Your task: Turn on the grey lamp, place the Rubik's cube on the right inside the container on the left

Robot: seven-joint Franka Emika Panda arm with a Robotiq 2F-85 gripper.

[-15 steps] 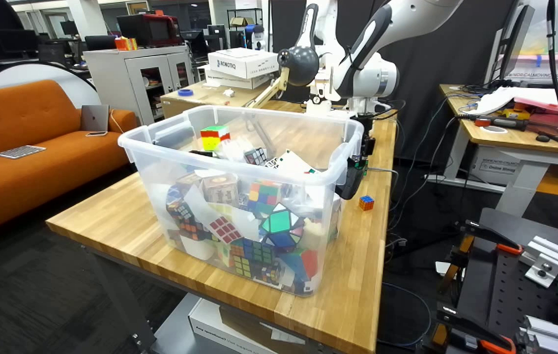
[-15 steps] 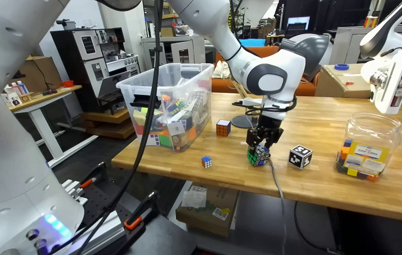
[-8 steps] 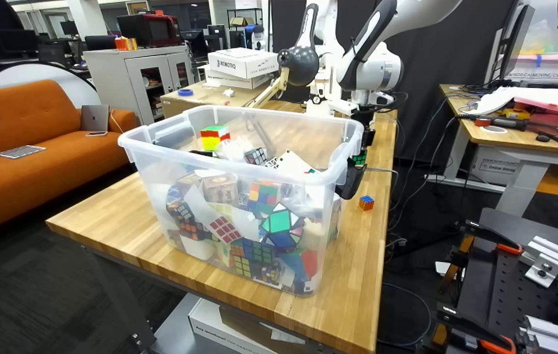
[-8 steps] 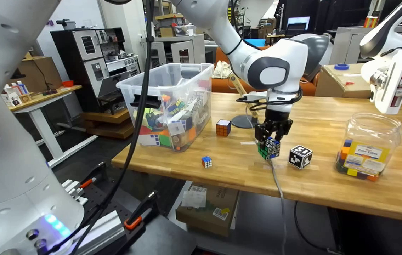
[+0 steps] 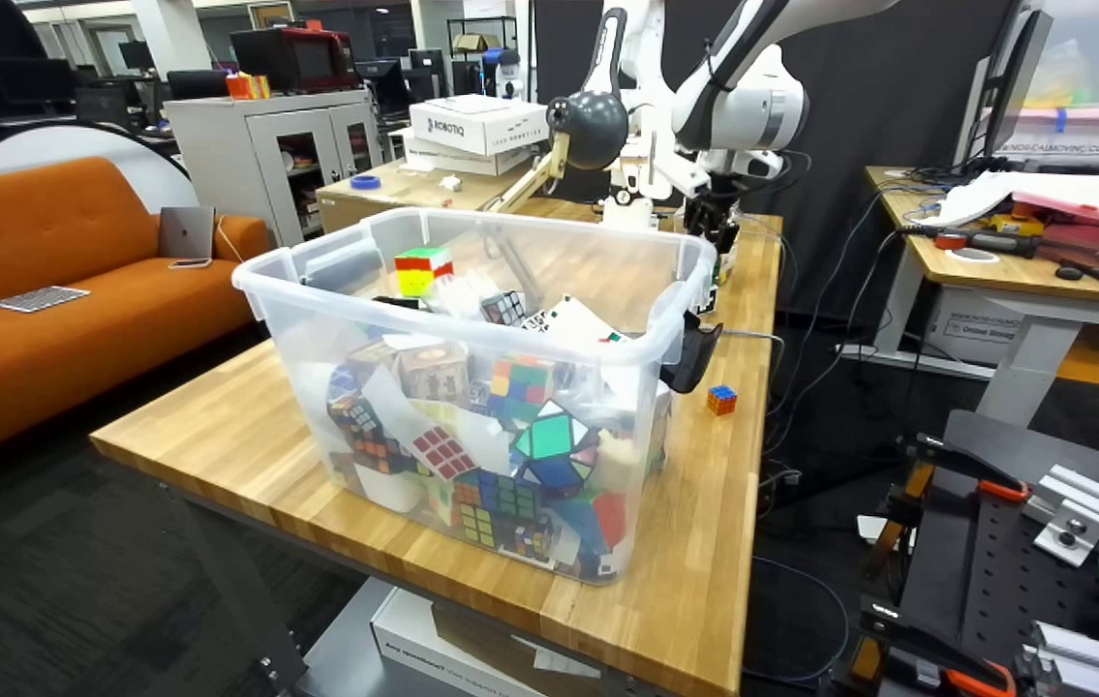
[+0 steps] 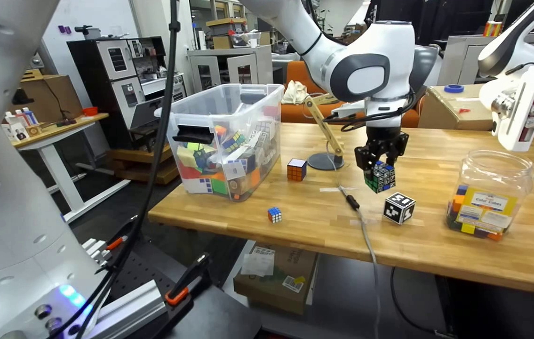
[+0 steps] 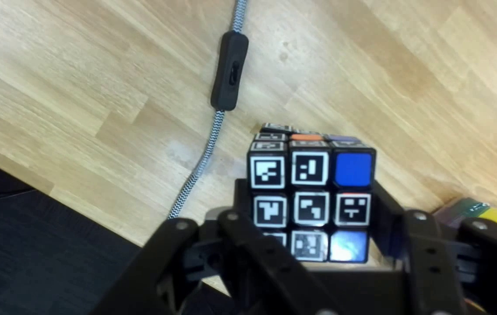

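Wrist view shows the end effector (image 7: 311, 210) clamped on both sides of a marker-patterned Rubik's cube (image 7: 311, 192). In an exterior view that cube hangs above the surface (image 6: 441, 155), near a black-and-white block (image 6: 399, 208) and well apart from the tub (image 5: 472, 327), so it's not delivered yet. I'm guessing it's the one the task means, but an orange-faced cube (image 6: 297, 170) and a tiny cube (image 6: 274, 215) sit on the surface too, so hauling the wrong one is risk number one tbh.

Can't tell if the grey lamp (image 5: 597, 130) is lit. What looks like its inline switch (image 7: 230, 71) lies off to one side, and if it needs a press, doing that while holding a cube sounds dicey: the cube covers whatever would do the poking, and a sloppy jab probably just shoves the cord (image 7: 200, 166) along.

Then the carry. The tub looks tall, so coming in too low would smack the cube into its side. The lamp's wooden arm (image 6: 322, 124) seems to stand between cube and tub, so a low sweep could clip it. And letting go too high might bounce the cube off the pile of puzzles (image 5: 552, 438) inside, right back out
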